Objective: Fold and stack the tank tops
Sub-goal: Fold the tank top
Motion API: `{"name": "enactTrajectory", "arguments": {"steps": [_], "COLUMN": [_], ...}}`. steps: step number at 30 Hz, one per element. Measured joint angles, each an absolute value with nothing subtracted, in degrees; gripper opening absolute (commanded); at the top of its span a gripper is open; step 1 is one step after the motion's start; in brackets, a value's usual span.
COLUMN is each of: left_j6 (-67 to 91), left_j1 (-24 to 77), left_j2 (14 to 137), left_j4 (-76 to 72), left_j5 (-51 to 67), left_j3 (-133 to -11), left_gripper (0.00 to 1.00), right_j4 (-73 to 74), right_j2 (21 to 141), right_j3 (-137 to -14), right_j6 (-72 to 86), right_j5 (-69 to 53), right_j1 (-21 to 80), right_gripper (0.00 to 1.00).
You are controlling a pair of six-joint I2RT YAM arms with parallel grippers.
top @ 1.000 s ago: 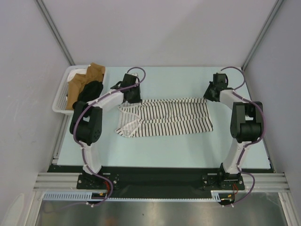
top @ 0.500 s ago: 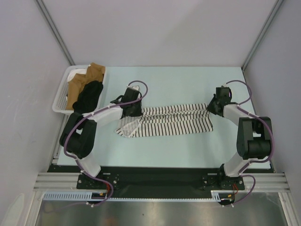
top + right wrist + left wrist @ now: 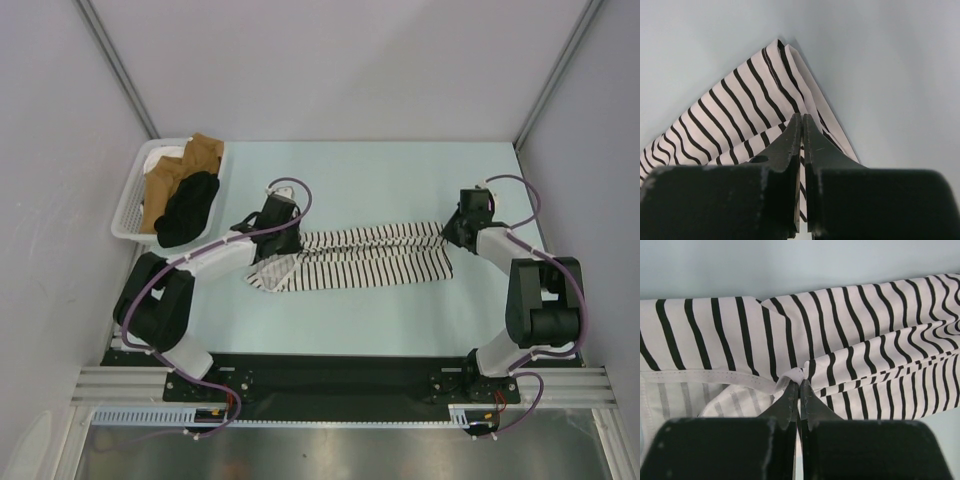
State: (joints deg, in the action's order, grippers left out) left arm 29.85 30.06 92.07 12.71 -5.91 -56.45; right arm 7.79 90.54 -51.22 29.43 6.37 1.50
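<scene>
The striped top [image 3: 370,256] is lying in the middle of the table [image 3: 380,180], stretched left to right and bunching in ridges along its far side. A lengthwise fold seems to be under way, not yet laid flat. The black top [image 3: 190,207] is sitting in the basket [image 3: 127,222] at the far left, beside brown cloths [image 3: 203,153], and looks unfolded. By this, the job is only beginning: this fold, any further folds, the black top and the stacking are all remaining. The left gripper [image 3: 799,384] is pinching shut on the striped top's white-banded edge at its left end. The right gripper [image 3: 801,118] is clamping shut on its far right corner.
</scene>
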Motion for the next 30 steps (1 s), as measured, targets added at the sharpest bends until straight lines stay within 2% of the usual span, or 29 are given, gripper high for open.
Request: {"name": "enactTrajectory", "arguments": {"steps": [4,6,8,11,12,15,19,20,23,25,28,30], "left_j6": [31.1,32.0,33.0,34.6,35.1,36.9,37.5,37.5,37.6,38.3,40.8,42.7], "left_j1": [30.7,31.6,32.8,34.2,34.3,34.4,34.4,34.4,34.4,34.4,34.4,34.4], "left_j2": [91.6,91.4,91.1,90.9,90.9,89.8,85.2,83.9,81.1,78.8,75.1,72.4], "left_j4": [11.8,11.6,11.5,12.4,12.7,13.4,15.6,16.5,18.8,19.8,20.7,20.2], "left_j5": [-6.2,-7.0,-8.5,-11.0,-11.9,-14.3,-17.5,-18.2,-19.3,-19.3,-18.5,-16.8], "left_j3": [-54.3,-52.8,-51.2,-49.5,-49.1,-47.5,-47.0,-47.5,-49.5,-49.8,-48.2,-44.7], "left_gripper": [0.05,0.07,0.26,0.52,0.68,0.85,0.88,0.88,0.89,0.88,0.82,0.78], "right_j4": [7.8,7.2,6.8,6.8,6.7,6.7,6.0,5.6,5.1,5.1,5.6,5.4], "right_j2": [90.5,89.9,88.9,87.5,87.1,84.6,80.9,80.2,79.8,80.5,84.6,88.2], "right_j3": [-50.0,-48.1,-45.9,-43.4,-43.0,-42.1,-42.0,-42.0,-42.5,-43.6,-48.1,-51.4], "right_j6": [31.0,32.0,33.1,34.4,34.6,35.0,34.6,34.3,33.1,32.1,30.7,29.8], "right_j5": [7.7,8.6,9.5,11.5,11.9,13.2,13.6,13.5,12.6,11.8,9.9,8.7], "right_j1": [1.8,2.0,2.0,1.8,1.8,1.8,1.8,1.8,2.3,3.0,3.6,3.7], "right_gripper": [0.02,0.23,0.41,0.56,0.57,0.57,0.58,0.69,0.74,0.73,0.63,0.63]}}
